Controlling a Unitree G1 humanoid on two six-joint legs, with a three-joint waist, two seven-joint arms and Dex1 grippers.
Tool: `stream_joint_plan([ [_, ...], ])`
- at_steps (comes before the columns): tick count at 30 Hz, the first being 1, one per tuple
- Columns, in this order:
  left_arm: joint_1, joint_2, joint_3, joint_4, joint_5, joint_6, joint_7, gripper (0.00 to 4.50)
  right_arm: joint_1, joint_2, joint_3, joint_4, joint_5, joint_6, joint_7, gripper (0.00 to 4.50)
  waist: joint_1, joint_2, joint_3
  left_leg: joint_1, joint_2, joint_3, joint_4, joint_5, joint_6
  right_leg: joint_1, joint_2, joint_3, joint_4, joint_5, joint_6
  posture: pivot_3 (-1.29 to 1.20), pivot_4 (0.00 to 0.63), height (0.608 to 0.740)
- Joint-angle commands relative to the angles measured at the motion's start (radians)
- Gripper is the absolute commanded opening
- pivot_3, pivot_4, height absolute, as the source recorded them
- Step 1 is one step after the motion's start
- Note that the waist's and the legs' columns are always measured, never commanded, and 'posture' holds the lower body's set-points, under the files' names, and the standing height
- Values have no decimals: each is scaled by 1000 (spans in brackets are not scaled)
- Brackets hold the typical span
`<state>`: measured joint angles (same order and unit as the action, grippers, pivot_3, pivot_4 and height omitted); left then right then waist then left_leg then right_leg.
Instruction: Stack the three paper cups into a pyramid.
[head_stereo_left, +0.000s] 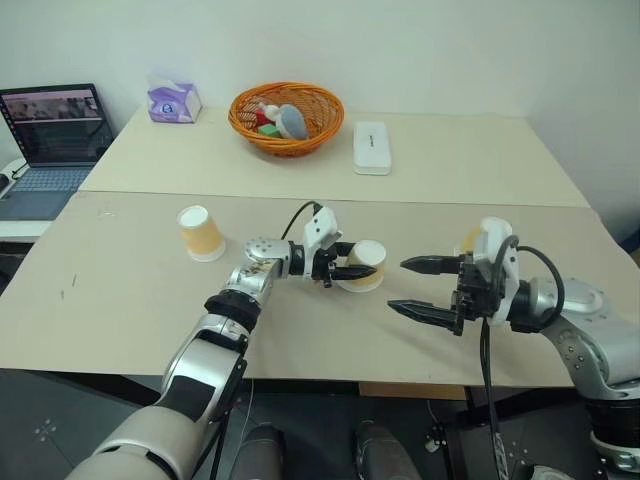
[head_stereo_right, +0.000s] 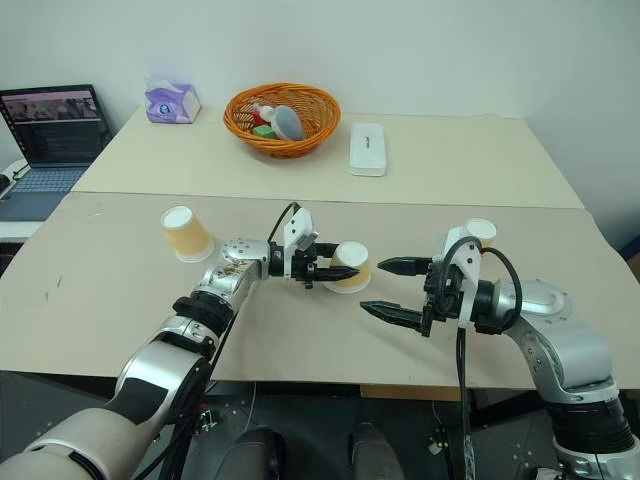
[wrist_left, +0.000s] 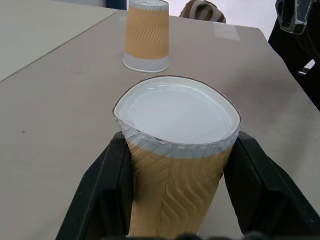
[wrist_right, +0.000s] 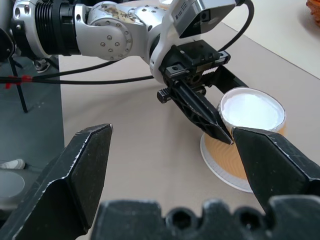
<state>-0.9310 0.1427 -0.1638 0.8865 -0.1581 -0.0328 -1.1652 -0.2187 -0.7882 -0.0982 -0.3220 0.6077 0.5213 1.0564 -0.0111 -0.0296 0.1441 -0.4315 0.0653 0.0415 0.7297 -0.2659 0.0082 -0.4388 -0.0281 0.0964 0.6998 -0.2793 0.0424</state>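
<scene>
The left hand (head_stereo_left: 343, 266) reaches across the middle of the table (head_stereo_left: 120, 300), its two black fingers pinching a paper cup (head_stereo_left: 364, 264) by its ribbed tan-orange wall — the cup is upside down, white flat bottom up, and in the left wrist view its bottom looks squeezed slightly out of round between the fingers (wrist_left: 107, 190). Whether its wide rim rests on the table or hangs just above it cannot be told. The right hand (head_stereo_left: 425, 288) hovers to the right of that cup, apart from it, fingers spread wide and holding nothing, pointing toward the left hand. A second cup (head_stereo_left: 200, 232) stands inverted on the table well to the left, beside the left forearm. The third cup (head_stereo_right: 479, 233) stands inverted behind the right hand, partly hidden by it. On the far table sit an orange wicker basket (head_stereo_left: 317, 108) with small things inside, a white oblong case (head_stereo_left: 372, 147) just right of it, a tissue pack (head_stereo_left: 173, 101) — and a laptop (head_stereo_left: 50, 140) off the far left edge.
</scene>
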Motion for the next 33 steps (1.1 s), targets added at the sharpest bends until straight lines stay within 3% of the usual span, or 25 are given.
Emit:
stream_joint_plan([
  [1, -28, 0, 22, 13, 11, -24, 15, 2189, 14, -31, -80, 13, 8, -24, 12, 4500, 0, 0, 0, 0, 0, 0, 0, 0, 0, 0, 0, 0, 0, 0, 0, 0, 150, 675],
  [8, -28, -7, 32, 18, 6, -18, 7, 2189, 25, -32, -117, 24, 19, -22, 15, 4500, -2, 0, 0, 0, 0, 0, 0, 0, 0, 0, 0, 0, 1, 0, 0, 0, 150, 675],
  [10, -30, -12, 35, 21, 0, -1, -4, 3036, 20, -29, -115, 23, 19, -20, 11, 4500, -1, 0, 0, 0, 0, 0, 0, 0, 0, 0, 0, 0, 0, 0, 0, 0, 150, 675],
  [12, -33, -15, 40, 23, -8, 15, -17, 3533, 15, -27, -112, 22, 20, -17, 8, 4500, -1, 0, 0, 0, 0, 0, 0, 0, 0, 0, 0, 0, 0, 0, 0, 0, 150, 675],
  [14, -35, -17, 42, 25, 3, 0, 9, 4301, 13, -26, -110, 19, 20, -15, 6, 4500, -1, 0, 0, 0, 0, 0, 0, 0, 0, 0, 0, 0, 0, 0, 0, 0, 150, 675],
  [15, -38, -20, 53, 25, -6, 5, 15, 4408, 14, -26, -111, 18, 21, -15, 6, 4500, -1, 0, 0, 0, 0, 0, 0, 0, 0, 0, 0, 0, 0, 0, 0, 0, 150, 675],
  [23, -67, -24, 144, -27, -51, 10, 104, 4408, 18, -27, -110, 14, 24, -12, 8, 4500, -1, 0, 0, 0, 0, 0, 0, 0, 0, 0, 0, 0, 0, 0, 0, 0, 150, 675],
  [27, -35, 17, 202, -265, -136, 137, 121, 4408, 5, -28, -108, 16, 29, -8, 10, 4500, -2, 0, 1, -1, 0, -1, 0, 0, 0, -1, 0, 0, 0, 0, 0, 0, 150, 675],
  [33, 70, 88, 283, -632, -304, 460, 234, 4408, -16, -15, -94, 31, 30, -12, 18, 4500, -5, 0, 1, 0, 1, -1, 0, 0, 0, 0, 0, 0, 1, 0, 0, 0, 150, 675],
])
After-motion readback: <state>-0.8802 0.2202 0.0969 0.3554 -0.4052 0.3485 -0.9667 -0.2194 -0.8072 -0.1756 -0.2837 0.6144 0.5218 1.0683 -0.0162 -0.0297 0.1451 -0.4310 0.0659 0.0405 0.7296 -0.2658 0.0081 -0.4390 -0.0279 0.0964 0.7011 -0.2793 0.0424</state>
